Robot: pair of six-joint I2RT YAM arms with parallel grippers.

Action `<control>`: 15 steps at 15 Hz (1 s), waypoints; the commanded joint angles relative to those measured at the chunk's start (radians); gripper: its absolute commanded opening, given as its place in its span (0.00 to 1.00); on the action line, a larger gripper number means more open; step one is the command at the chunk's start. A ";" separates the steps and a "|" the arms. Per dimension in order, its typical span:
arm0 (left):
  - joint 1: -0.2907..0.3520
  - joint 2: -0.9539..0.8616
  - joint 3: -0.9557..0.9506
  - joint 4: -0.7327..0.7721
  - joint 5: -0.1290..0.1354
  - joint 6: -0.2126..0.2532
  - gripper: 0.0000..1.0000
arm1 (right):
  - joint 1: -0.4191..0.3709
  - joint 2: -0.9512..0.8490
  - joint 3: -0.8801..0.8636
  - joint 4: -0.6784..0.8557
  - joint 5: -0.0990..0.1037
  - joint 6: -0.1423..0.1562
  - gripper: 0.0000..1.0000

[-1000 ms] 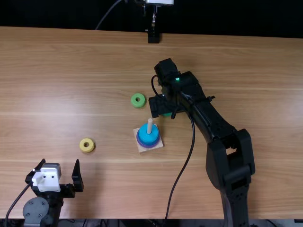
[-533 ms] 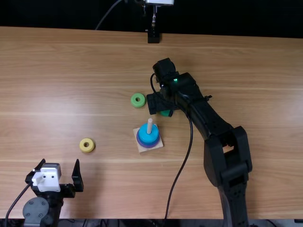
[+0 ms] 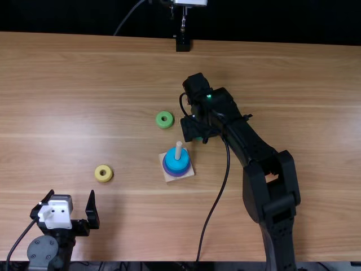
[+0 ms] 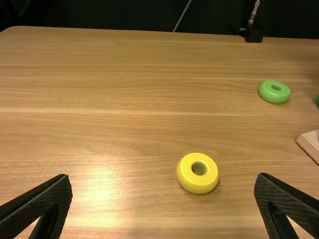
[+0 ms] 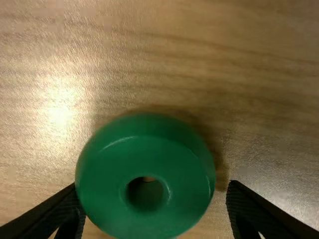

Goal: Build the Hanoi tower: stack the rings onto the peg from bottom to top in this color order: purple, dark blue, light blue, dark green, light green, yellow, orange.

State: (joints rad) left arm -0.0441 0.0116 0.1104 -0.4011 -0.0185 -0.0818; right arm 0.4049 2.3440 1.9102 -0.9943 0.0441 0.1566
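Right hand (image 3: 196,131) shifted; peg (image 3: 178,150) upright.

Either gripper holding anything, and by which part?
Nothing held. Right gripper is open around the dark green ring, with a gap at one finger; left gripper is open and empty.

From the top view the dark green ring (image 3: 199,138) lies mostly hidden beneath the right gripper (image 3: 194,127), whose fingertips are covered too, while beyond one finger (image 4: 286,201) of the left gripper (image 3: 71,193) the left wrist view's edge cuts off the pale wooden base (image 4: 311,144) and a green sliver (image 4: 317,101).
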 commanded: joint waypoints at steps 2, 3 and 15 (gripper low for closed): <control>0.004 -0.012 -0.110 -0.077 0.007 0.005 1.00 | -0.008 0.014 -0.010 0.005 0.009 0.005 0.38; 0.004 -0.012 -0.110 -0.077 0.007 0.005 1.00 | -0.006 0.012 -0.011 0.003 0.011 0.004 0.38; 0.004 -0.012 -0.110 -0.077 0.007 0.005 1.00 | -0.003 -0.146 0.032 -0.095 0.007 -0.042 0.16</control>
State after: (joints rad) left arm -0.0441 0.0116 0.1104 -0.4007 -0.0185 -0.0818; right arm 0.4049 2.2837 1.9106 -1.0885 0.0448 0.1349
